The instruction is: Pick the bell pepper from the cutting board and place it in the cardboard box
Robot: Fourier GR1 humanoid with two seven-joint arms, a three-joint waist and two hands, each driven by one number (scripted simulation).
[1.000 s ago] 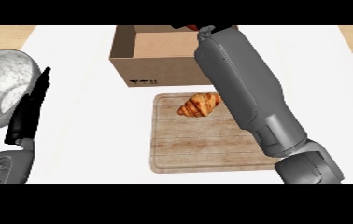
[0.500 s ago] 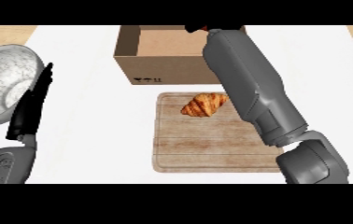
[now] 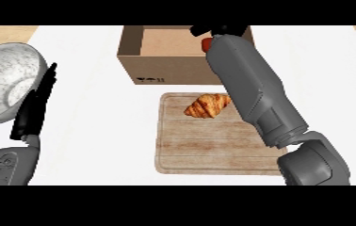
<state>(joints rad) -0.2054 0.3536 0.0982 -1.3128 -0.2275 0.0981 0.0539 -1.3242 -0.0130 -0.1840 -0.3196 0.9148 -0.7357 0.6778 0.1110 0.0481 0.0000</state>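
Right hand point(image 3: 208, 30) has released the one pepper point(image 3: 206, 44) into the one box point(image 3: 167, 67); one croissant point(image 3: 207, 105) on the one board point(image 3: 208, 149); left hand point(image 3: 36, 105) flat, fingers straight.

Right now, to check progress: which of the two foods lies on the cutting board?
The golden-brown croissant, on the cutting board's far end. The red bell pepper is off it, in the cardboard box.

cardboard box point(image 3: 167, 69): 1
cutting board point(image 3: 215, 149): 1
croissant point(image 3: 207, 105): 1
bell pepper point(image 3: 206, 44): 1, only a red bit shows
grey speckled round object point(image 3: 14, 79): 1
hands: 2, left hand point(image 3: 35, 112) and right hand point(image 3: 208, 30)
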